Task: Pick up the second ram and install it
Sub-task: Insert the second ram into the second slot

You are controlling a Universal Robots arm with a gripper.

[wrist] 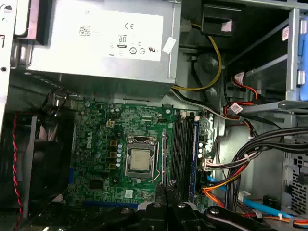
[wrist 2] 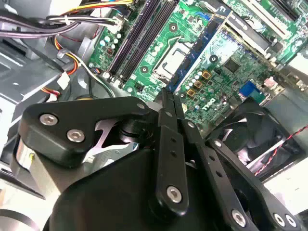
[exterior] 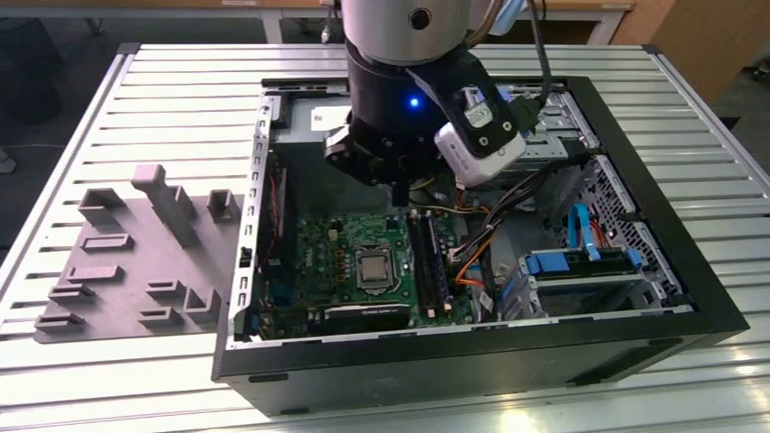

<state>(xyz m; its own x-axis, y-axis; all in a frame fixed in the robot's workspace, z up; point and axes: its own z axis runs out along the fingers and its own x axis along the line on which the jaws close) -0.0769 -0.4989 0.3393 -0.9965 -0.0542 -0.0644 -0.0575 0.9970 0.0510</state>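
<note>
My gripper [exterior: 401,191] hangs inside the open computer case [exterior: 673,298], above the green motherboard [exterior: 331,248]. Its fingers [wrist 2: 166,125] are pressed together on a thin dark strip seen edge-on, the second ram [wrist: 163,159]. In the first wrist view this strip lies between the processor socket [wrist: 140,161] and the long black memory slots [wrist: 185,149], in line with the slots and above the board. In the second wrist view the gripper [wrist 2: 167,96] points down at the board beside the slots [wrist 2: 144,33].
A light grey moulded tray [exterior: 132,262] lies on the slatted table at the exterior view's left. Bundled cables [wrist: 255,149] run beside the slots. A grey power supply [wrist: 101,38], a fan [wrist 2: 250,139] and blue drive bays [exterior: 578,262] crowd the case.
</note>
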